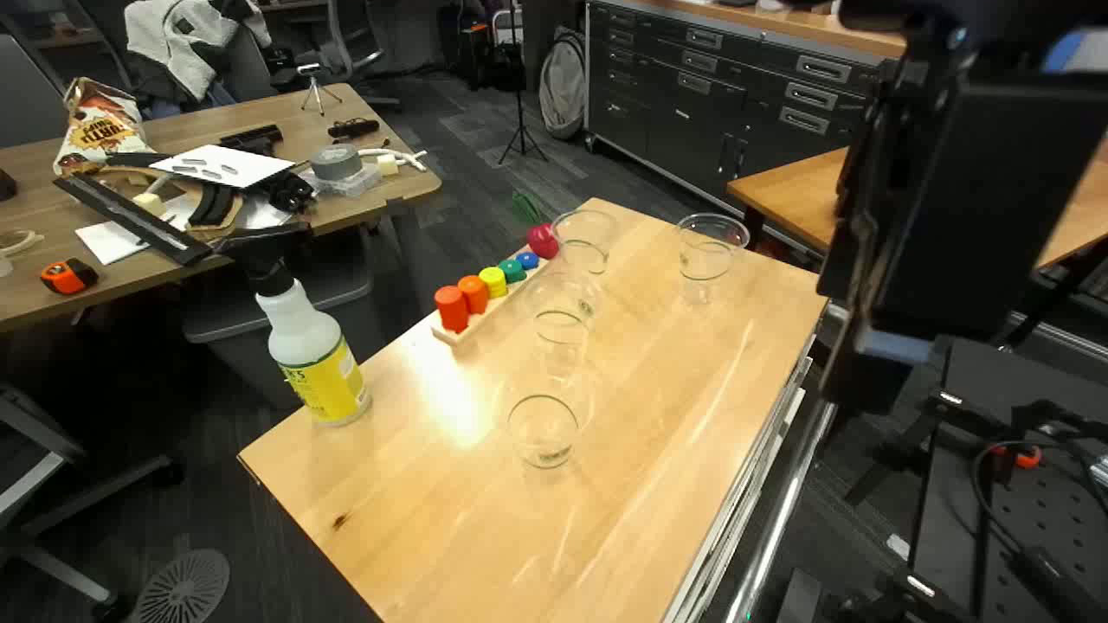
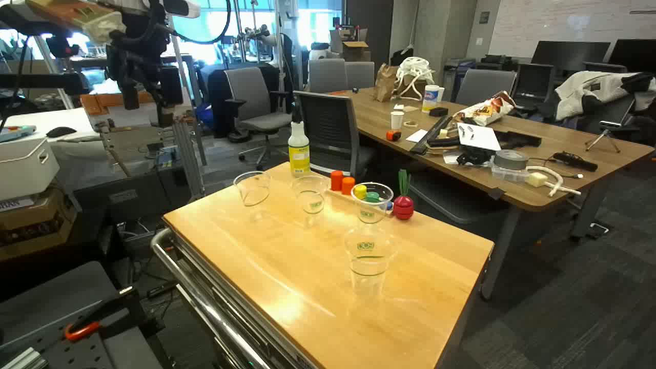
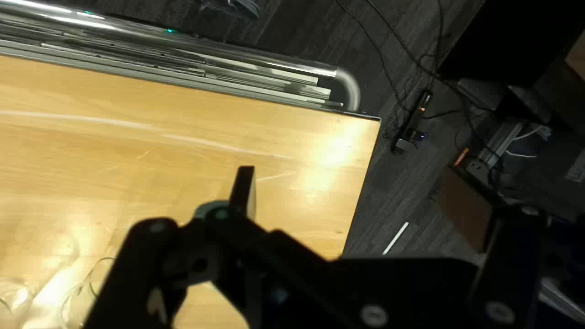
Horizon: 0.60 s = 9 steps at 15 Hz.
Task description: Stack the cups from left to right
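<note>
Cups (image 2: pixel 369 259), four of them, stand upright and unstacked between the edge of the table (image 2: pixel 246 251) beside the rail (image 1: pixel 786 512) and the edge lined with blocks (image 1: pixel 493 281), presumably spaced so I can grip each alone. My gripper (image 2: pixel 148 111) hangs high, fingers (image 3: pixel 242 188) parted, holding nothing.

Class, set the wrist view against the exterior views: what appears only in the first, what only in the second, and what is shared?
Only the wrist view: a thin white strip lying on the dark floor.

Only the exterior views, in both: the yellow-labelled spray bottle, the row of coloured blocks, the red toy with green leaves and the cluttered brown table.

Shared: the light wooden table, its metal rail and the clear cups; both exterior views show four, the wrist view only parts of some at lower left.
</note>
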### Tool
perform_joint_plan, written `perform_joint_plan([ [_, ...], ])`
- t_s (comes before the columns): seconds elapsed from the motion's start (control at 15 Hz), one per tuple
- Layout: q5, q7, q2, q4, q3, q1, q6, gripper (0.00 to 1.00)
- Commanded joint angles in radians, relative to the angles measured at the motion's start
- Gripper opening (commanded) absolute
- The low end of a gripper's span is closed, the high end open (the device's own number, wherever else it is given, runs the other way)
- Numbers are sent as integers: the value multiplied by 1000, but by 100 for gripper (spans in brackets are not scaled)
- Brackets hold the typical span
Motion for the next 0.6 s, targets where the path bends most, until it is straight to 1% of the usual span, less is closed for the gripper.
perform_joint_plan([
  [0.0,5,-4,-1,5,11,-11,-3,100],
  [0.53,5,-4,-2,14,11,-12,-3,100],
])
